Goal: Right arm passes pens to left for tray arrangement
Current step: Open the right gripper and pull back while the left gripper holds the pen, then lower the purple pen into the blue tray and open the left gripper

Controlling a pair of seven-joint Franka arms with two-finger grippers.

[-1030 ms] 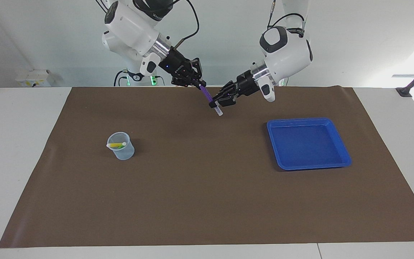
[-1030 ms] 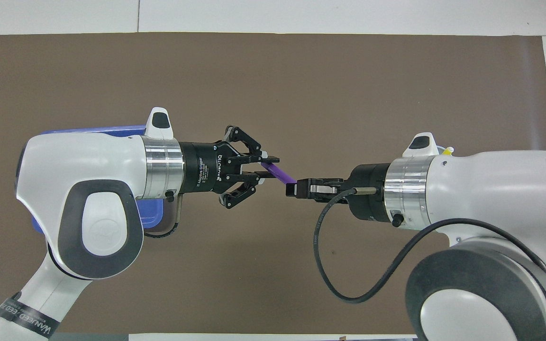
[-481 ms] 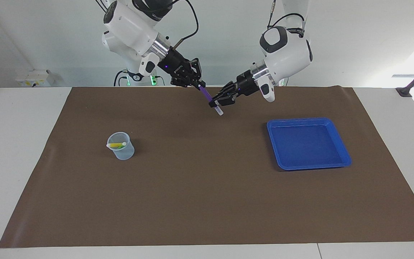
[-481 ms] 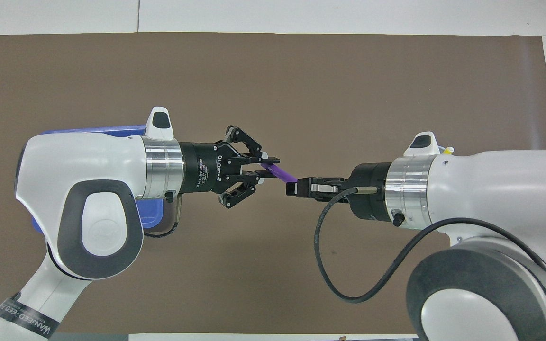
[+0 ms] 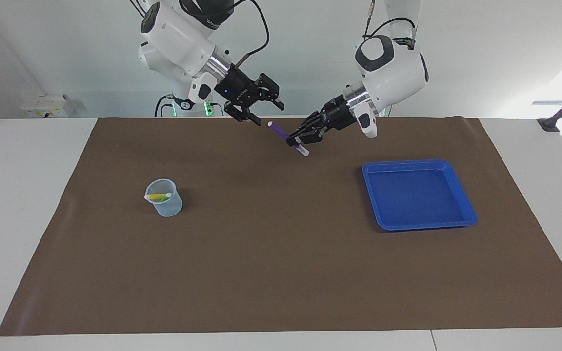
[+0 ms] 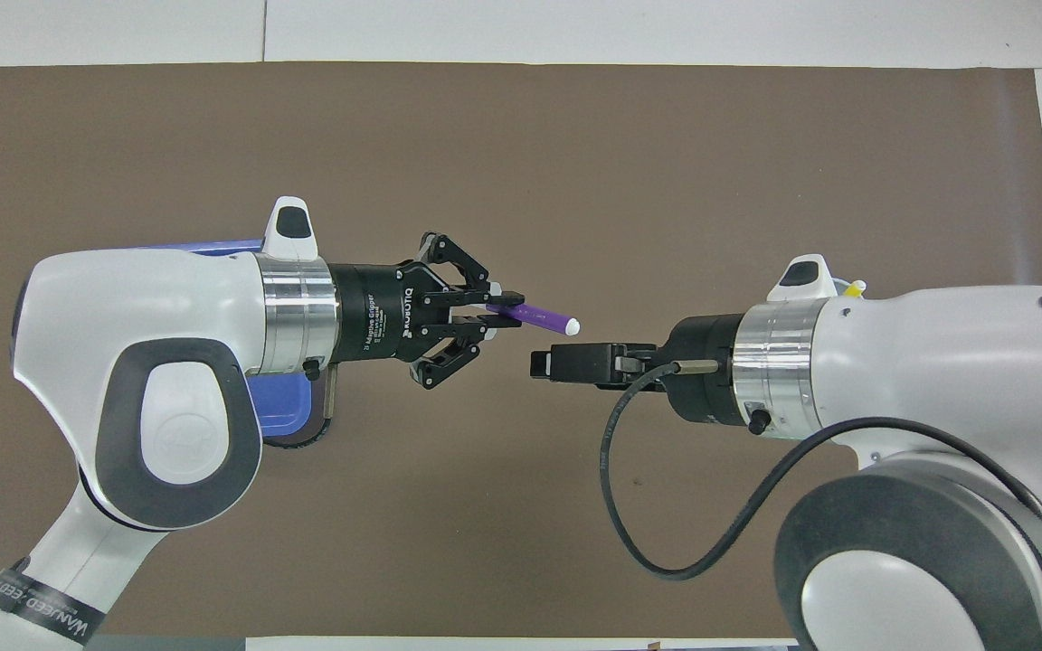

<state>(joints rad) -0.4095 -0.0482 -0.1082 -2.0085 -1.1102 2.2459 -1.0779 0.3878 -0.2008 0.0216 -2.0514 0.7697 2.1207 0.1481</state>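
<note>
The purple pen (image 5: 281, 131) hangs in the air over the mat's edge nearest the robots, held only by my left gripper (image 5: 295, 141), which is shut on its lower part near the whitish end. It also shows in the overhead view (image 6: 537, 316) in my left gripper (image 6: 503, 316). My right gripper (image 5: 267, 113) is open and empty; in the overhead view it (image 6: 541, 363) sits beside the pen. The yellow and green pens (image 5: 158, 196) stand in a small translucent cup (image 5: 165, 199). The blue tray (image 5: 417, 164) lies empty toward the left arm's end.
A brown mat (image 5: 281, 273) covers the table. In the overhead view the left arm hides most of the tray (image 6: 281, 411) and the right arm hides the cup, with only a yellow pen tip (image 6: 856, 287) showing.
My right gripper has opened and let go of the purple pen. My left gripper keeps the pen, which has tilted flatter.
</note>
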